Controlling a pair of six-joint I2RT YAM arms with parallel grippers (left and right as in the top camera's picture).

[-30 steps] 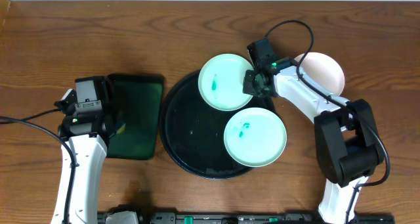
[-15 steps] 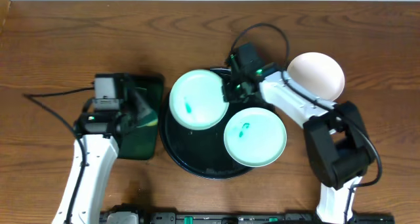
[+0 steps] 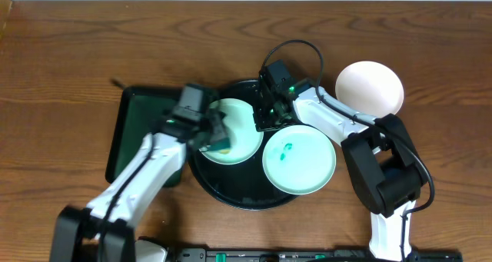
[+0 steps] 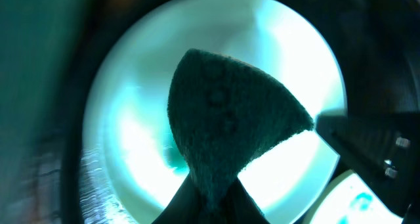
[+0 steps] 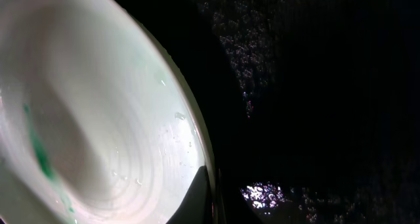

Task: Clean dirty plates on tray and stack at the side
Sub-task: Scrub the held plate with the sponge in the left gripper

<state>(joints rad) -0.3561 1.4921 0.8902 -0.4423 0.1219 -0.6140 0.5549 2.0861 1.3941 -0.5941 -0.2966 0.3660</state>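
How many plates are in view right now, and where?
3. Held plate: in the right gripper over the black tray, under the left gripper's cloth. Front plate: smeared, on the tray's front right. Far plate: on the table, far right. No others seem hidden.

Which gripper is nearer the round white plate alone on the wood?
Right. The right gripper grips a smeared plate left of the lone white plate; the left gripper, holding a dark green sponge, is farther left.

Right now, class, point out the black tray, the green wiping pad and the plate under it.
black tray [image 3: 231,189], overhead view, bare floor near its front rim.
green wiping pad [image 4: 226,112], left wrist view, middle.
plate under the pad [image 4: 131,132], left wrist view, bare surface left of the pad.
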